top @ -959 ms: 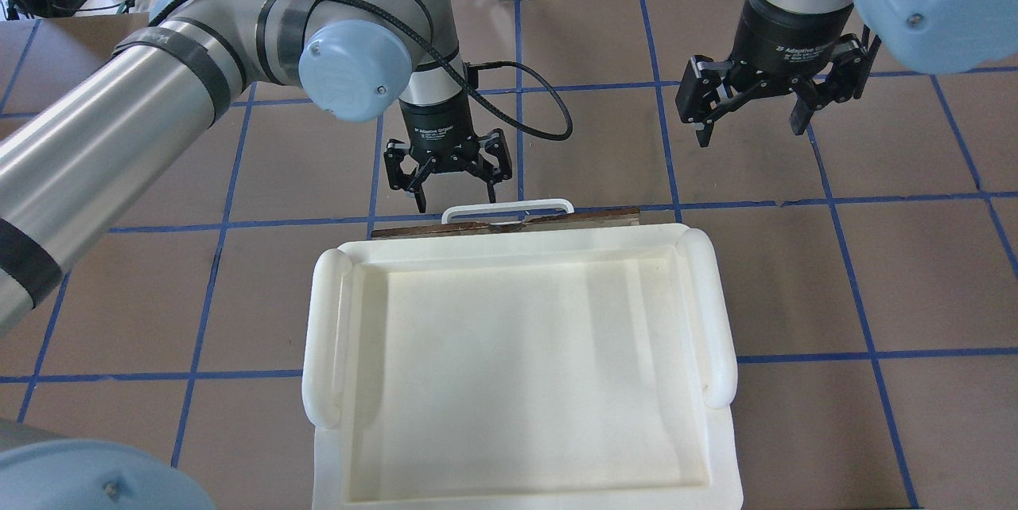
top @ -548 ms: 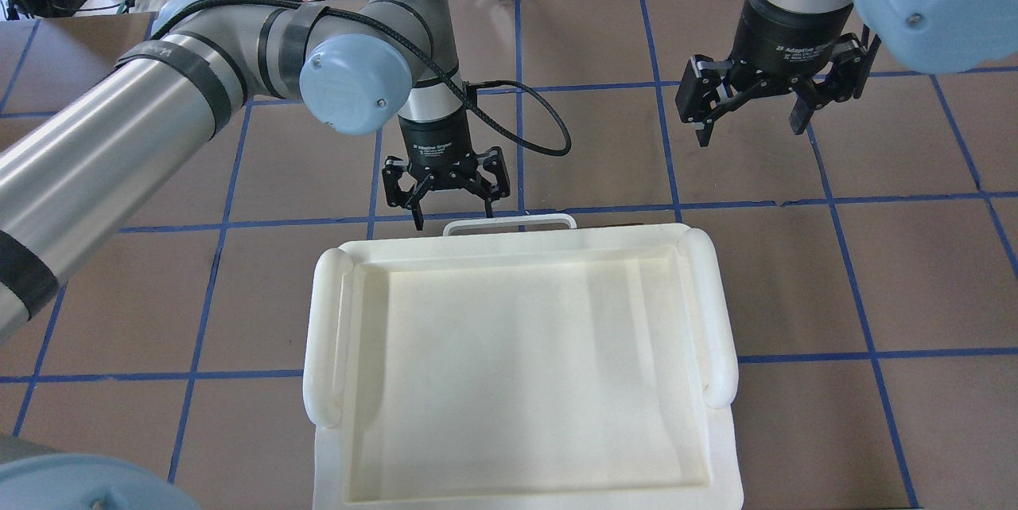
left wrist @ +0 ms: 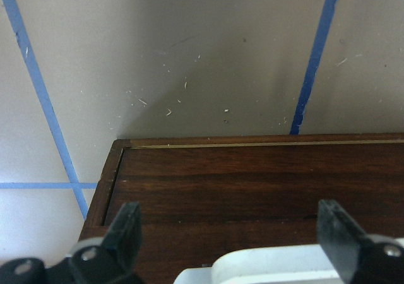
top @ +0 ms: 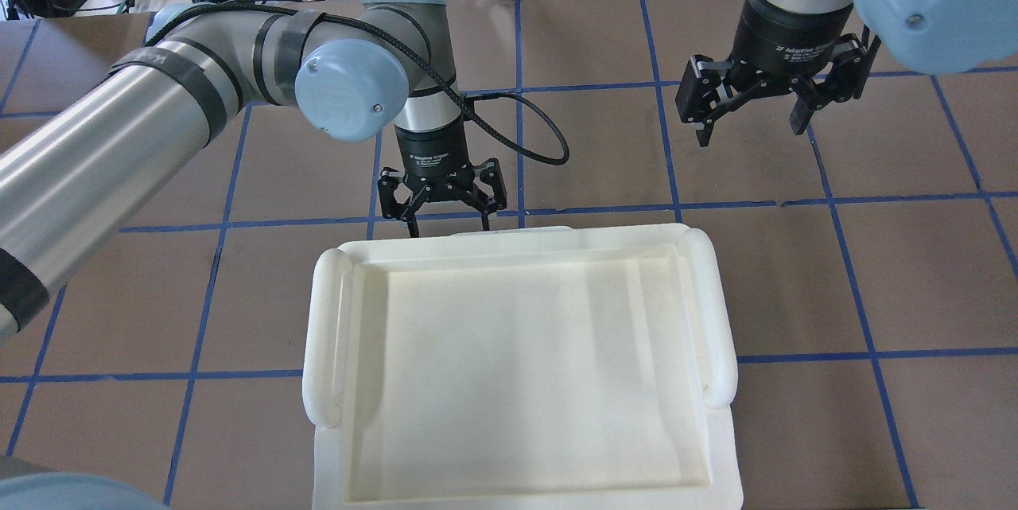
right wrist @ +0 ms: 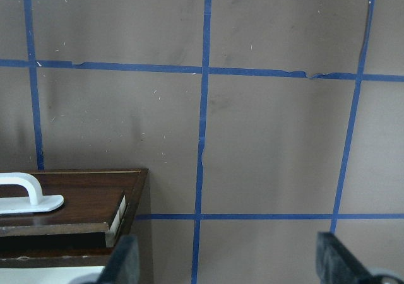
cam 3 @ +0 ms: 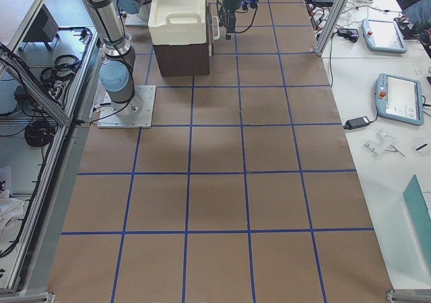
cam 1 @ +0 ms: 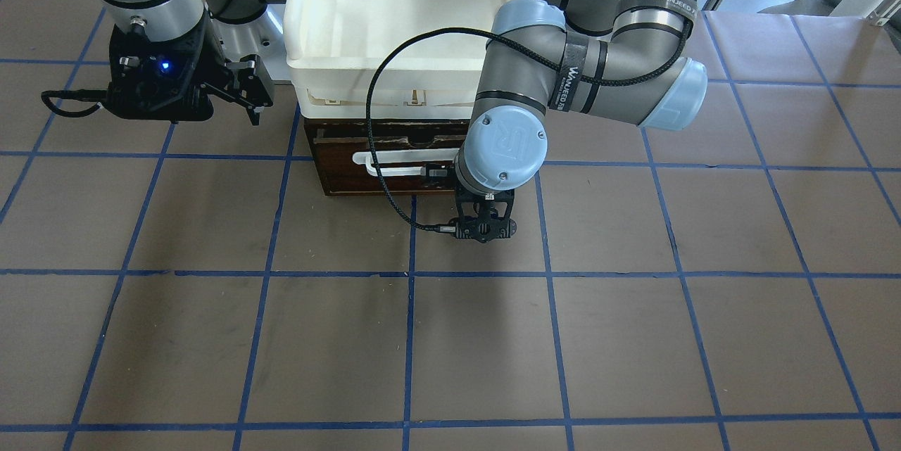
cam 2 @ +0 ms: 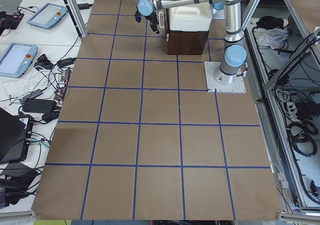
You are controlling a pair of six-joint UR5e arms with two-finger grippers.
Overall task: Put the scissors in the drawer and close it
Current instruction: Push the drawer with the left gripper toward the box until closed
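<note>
My left end effector [top: 450,225], wide open and empty, hovers at the drawer [cam 1: 345,175] handle [left wrist: 278,268]; a hooked finger could drag it out.

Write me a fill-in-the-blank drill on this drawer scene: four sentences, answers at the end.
1. The left gripper stands at the front of the drawer with its jaws ____.
2. The drawer's bar handle is coloured ____.
3. The right gripper, off to the side over the table, holds ____.
4. Of the task's two things only the drawer shows; the ____ appear in no view.

Missing words: open; white; nothing; scissors.
</note>
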